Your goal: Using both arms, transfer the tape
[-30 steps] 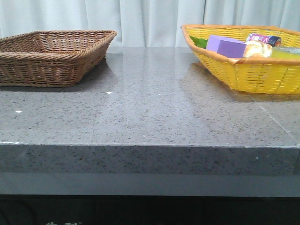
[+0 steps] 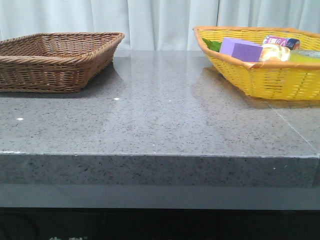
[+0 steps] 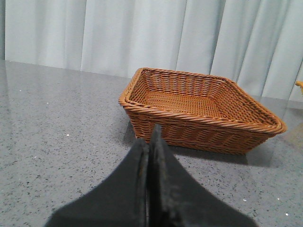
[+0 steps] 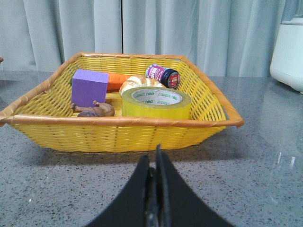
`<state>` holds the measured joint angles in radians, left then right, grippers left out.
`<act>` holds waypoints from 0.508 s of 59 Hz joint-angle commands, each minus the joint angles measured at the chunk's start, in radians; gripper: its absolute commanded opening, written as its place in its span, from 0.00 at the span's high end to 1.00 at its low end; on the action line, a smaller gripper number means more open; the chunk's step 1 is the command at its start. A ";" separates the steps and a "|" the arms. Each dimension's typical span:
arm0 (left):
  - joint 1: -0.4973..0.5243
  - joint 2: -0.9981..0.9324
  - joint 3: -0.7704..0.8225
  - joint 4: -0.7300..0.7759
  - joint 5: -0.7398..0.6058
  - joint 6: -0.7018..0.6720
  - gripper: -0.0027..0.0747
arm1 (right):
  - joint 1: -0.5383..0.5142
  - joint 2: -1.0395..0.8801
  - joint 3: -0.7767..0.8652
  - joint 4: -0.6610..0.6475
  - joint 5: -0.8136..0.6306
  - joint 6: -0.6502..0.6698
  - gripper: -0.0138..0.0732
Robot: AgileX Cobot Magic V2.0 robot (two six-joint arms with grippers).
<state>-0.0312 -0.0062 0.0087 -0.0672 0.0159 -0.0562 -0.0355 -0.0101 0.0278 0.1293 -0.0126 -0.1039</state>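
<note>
Your front view faces low across the table point(image 2: 160, 125); wrist views each near one basket, brown basket point(image 3: 199, 111) and yellow basket point(image 4: 123, 125).

Even, soft, bright light, pale sheen down the table point(image 2: 160, 120) middle, faint shadows under both baskets point(image 2: 55, 60), wrist-view fingers point(image 3: 149, 189) blurred, rest sharp.

Showing no visible change across the front view: yellow basket point(image 2: 265, 75) and brown basket point(image 2: 55, 60) sitting identically placed.

Two baskets stand there: one brown basket point(image 2: 55, 60) and one yellow basket point(image 4: 118, 125). The yellow one holds one tape point(image 4: 156, 102), one purple box point(image 4: 90, 88), one jar point(image 4: 163, 75).
</note>
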 commanded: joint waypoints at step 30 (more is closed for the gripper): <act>-0.006 -0.013 -0.099 -0.003 -0.038 -0.011 0.99 | -0.005 -0.026 -0.134 0.062 -0.021 -0.009 0.92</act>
<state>-0.0312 -0.0062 -0.0083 -0.0672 0.0175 -0.0562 -0.0355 -0.0101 -0.0276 0.1800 0.0171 -0.1039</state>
